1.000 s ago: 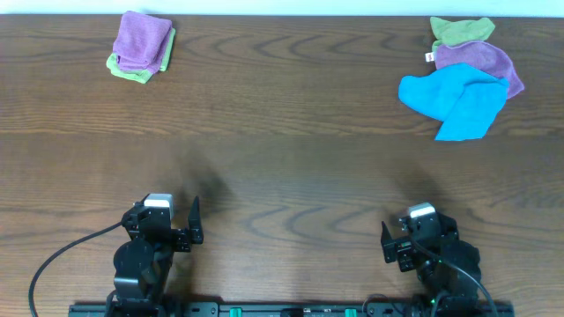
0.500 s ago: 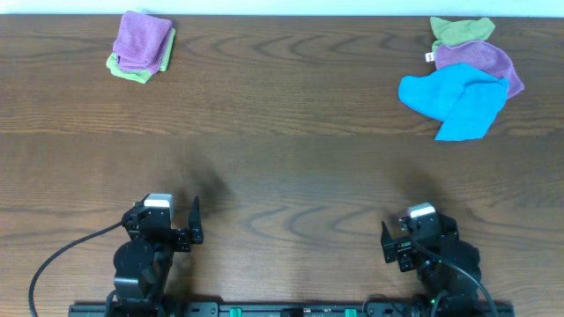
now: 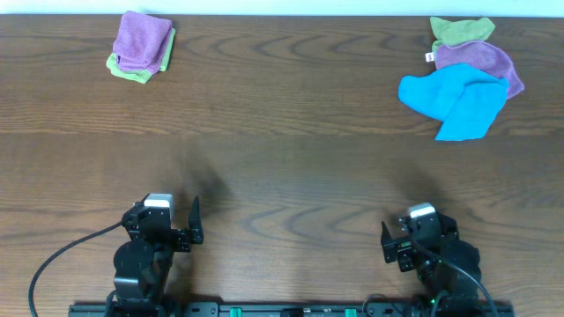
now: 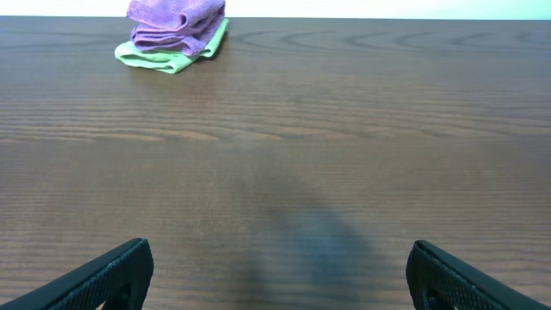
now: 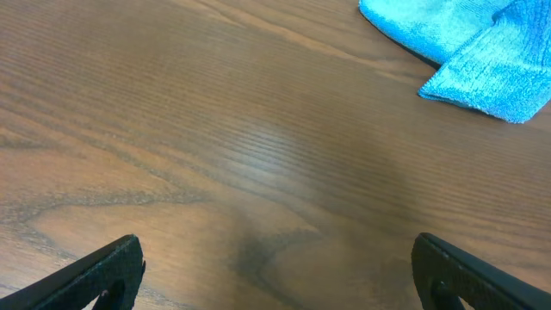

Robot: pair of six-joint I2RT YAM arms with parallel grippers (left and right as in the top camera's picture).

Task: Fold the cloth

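Note:
A loose pile of cloths lies at the back right: a blue cloth (image 3: 456, 99) in front, a purple cloth (image 3: 483, 60) behind it and a green cloth (image 3: 460, 31) at the far edge. The blue cloth also shows in the right wrist view (image 5: 465, 43). My left gripper (image 4: 275, 277) is open and empty at the table's near left. My right gripper (image 5: 277, 274) is open and empty at the near right, far short of the pile.
A folded purple cloth (image 3: 141, 40) rests on a folded green cloth (image 3: 132, 70) at the back left, also in the left wrist view (image 4: 176, 21). The wooden table (image 3: 282, 176) spans all views.

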